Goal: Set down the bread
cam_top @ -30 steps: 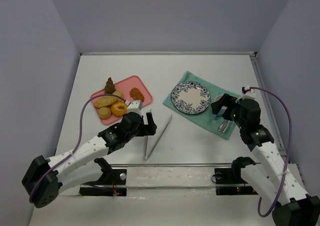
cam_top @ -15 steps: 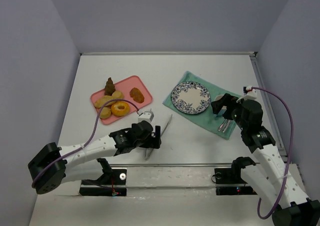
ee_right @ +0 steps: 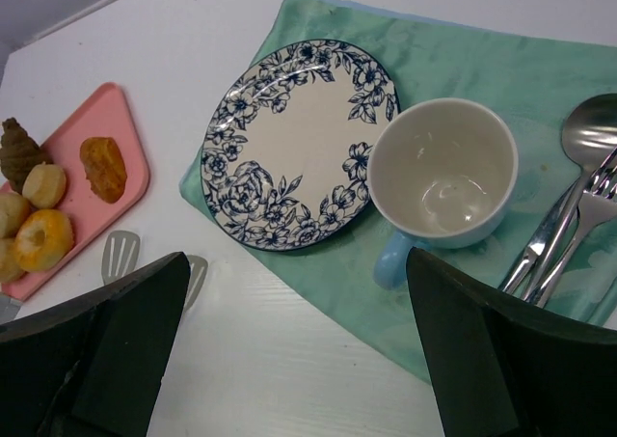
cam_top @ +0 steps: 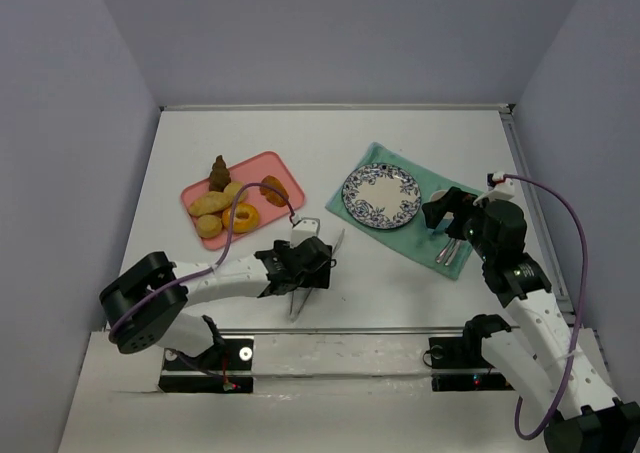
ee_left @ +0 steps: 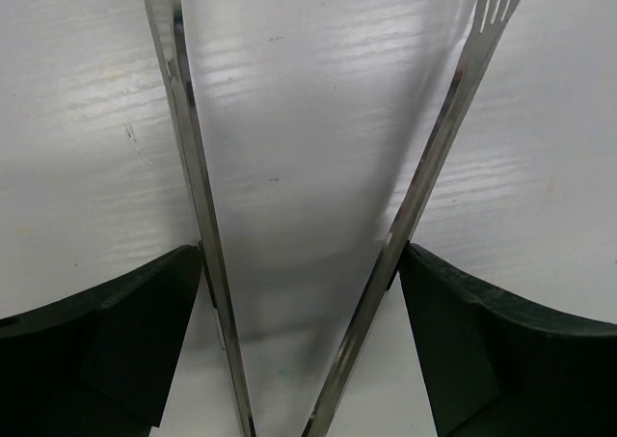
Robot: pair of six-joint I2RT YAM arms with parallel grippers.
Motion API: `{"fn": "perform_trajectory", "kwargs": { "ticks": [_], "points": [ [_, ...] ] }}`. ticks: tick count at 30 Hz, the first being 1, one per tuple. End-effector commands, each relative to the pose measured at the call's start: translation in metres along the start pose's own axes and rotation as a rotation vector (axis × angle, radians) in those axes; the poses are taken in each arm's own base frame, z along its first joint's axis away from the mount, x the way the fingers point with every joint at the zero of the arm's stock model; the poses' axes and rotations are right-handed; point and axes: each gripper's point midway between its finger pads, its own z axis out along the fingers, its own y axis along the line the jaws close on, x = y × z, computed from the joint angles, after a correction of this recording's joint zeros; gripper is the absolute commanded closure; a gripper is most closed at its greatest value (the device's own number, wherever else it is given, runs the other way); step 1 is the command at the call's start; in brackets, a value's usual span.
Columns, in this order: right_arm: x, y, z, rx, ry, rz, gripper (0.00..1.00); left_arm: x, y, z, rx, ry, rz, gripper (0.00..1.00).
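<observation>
Top: left end effector (cam_top: 315,257) spread wide, straddling shiny metal tongs (cam_top: 336,243) on the white surface (cam_top: 400,133). Bread pieces (cam_top: 212,205) sit on a pink rectangular tray (cam_top: 258,166).
Left wrist: dark fingers (ee_left: 96,360) flank both tong arms.
Right wrist: right end effector (ee_right: 299,360) apart, empty, near blue-floral round plate (ee_right: 289,148).

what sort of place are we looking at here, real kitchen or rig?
Most likely a lab test cell dressed as a dining spot, not a kitchen: a bare white table boxed in by plain walls, a pink tray of pastries, and a plate and cup laid on a green cloth.
</observation>
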Motion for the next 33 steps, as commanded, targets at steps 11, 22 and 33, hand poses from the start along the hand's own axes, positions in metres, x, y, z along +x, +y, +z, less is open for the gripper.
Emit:
{"fn": "perform_trajectory", "kwargs": {
  "ticks": [11, 22, 33],
  "points": [
    [-0.024, 0.012, -0.008, -0.048, -0.099, -0.009, 0.0, 0.004, -0.008, -0.014, -0.067, 0.051, 0.092, 0.57],
    [-0.028, 0.008, -0.009, -0.026, -0.119, -0.006, 0.0, -0.081, -0.001, -0.056, -0.111, -0.179, -0.028, 0.48],
    [-0.025, 0.005, -0.003, -0.013, -0.107, -0.006, 0.0, -0.161, 0.057, -0.073, -0.229, -0.377, -0.243, 0.46]
  ]
}}
